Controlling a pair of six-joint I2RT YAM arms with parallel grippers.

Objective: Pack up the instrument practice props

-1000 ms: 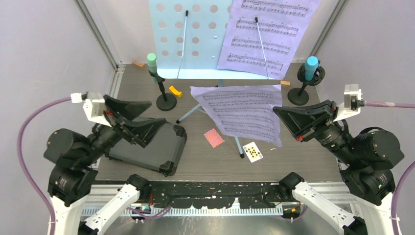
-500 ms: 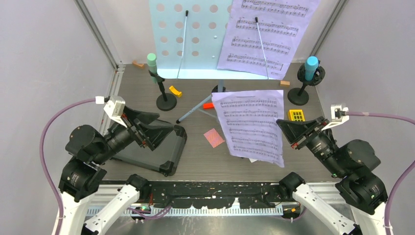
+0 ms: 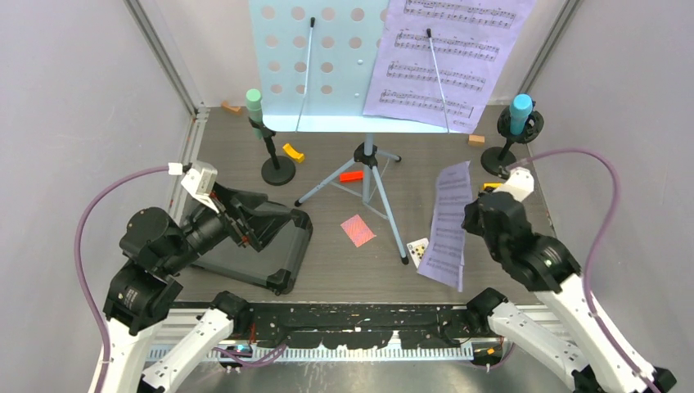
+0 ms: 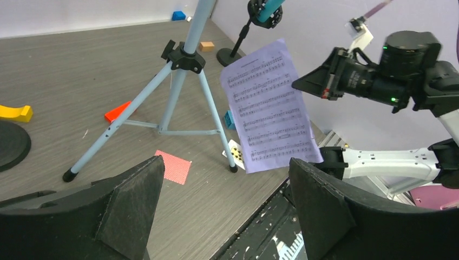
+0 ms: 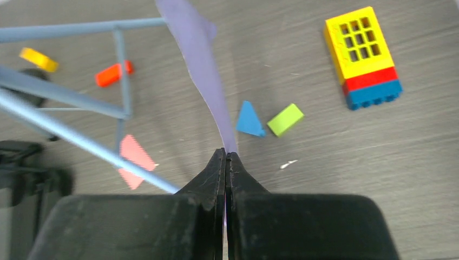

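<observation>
right gripper (image 5: 225,158) pinches lilac page (image 5: 201,67) | left gripper (image 4: 226,179) agape | right wrist alone shows green block (image 5: 285,119)

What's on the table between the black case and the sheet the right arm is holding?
In the top view: a red-backed card, the stand's front tripod leg and, next to the sheet, a face-up card.

Music rack (image 3: 315,57) pale blue, dotted with round holes; tripod legs (image 4: 170,100) same blue. Lilac sheet (image 3: 446,225), black notation staves. Green mic (image 3: 254,105), blue mic (image 3: 520,113), mic poles (image 3: 278,172) black. Playing card (image 3: 358,230) red, fine mesh print. Block (image 5: 364,57) yellow grid over red and blue layers. Table (image 3: 327,270) dark grey woodgrain.
</observation>
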